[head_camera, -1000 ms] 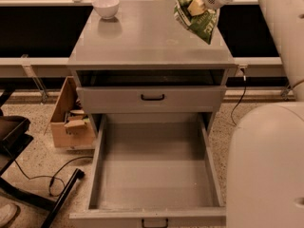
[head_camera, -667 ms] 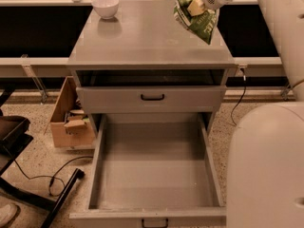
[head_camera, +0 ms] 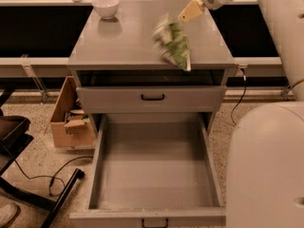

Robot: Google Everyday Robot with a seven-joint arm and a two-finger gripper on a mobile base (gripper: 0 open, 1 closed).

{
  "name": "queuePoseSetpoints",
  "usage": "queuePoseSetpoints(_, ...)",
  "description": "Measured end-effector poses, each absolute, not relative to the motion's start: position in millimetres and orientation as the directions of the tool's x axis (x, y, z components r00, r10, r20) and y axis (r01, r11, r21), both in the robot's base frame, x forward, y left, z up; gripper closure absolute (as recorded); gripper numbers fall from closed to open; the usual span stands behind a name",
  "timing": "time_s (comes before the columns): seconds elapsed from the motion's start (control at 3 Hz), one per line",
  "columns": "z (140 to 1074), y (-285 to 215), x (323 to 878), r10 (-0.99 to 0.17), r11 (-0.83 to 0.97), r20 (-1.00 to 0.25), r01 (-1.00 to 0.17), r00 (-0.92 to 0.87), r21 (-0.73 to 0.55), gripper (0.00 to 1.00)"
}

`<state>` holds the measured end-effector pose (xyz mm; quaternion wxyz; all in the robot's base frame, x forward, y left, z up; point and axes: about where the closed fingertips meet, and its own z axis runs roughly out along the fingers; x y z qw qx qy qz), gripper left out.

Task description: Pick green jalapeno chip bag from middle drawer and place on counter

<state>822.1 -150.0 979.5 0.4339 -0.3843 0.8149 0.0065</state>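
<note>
The green jalapeno chip bag (head_camera: 173, 44) is blurred in motion just over the right part of the grey counter (head_camera: 123, 39), tilted, near the front edge. My gripper (head_camera: 191, 11) is at the top right above the counter, up and to the right of the bag, apart from it and holding nothing. Its pale fingers (head_camera: 189, 12) are open. The middle drawer (head_camera: 96, 165) is pulled out wide below the cabinet; its grey floor holds nothing.
A white bowl (head_camera: 105, 6) stands at the counter's back left. The upper drawer front with a black handle (head_camera: 152, 97) is shut. A cardboard box (head_camera: 71, 122) and black chair legs (head_camera: 28, 194) are on the floor at left. My white body (head_camera: 266, 165) fills the lower right.
The bag has left the gripper and dropped down and to the left toward the counter top. The gripper has stayed at the top right and has opened.
</note>
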Motion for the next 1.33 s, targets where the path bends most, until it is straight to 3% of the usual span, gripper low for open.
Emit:
queuePoseSetpoints(0.33, 979.4, -149.9, 822.1, -0.621, 0.705, -0.712, -0.632, -0.328, -0.323, 0.00)
queuePoseSetpoints(1.0, 985.9, -161.1, 821.7, -0.580, 0.729, -0.743, -0.619, -0.334, -0.291, 0.00)
queuePoseSetpoints(1.33, 1023.0, -217.8, 807.8, -0.498, 0.812, -0.789, -0.513, -0.359, -0.279, 0.00)
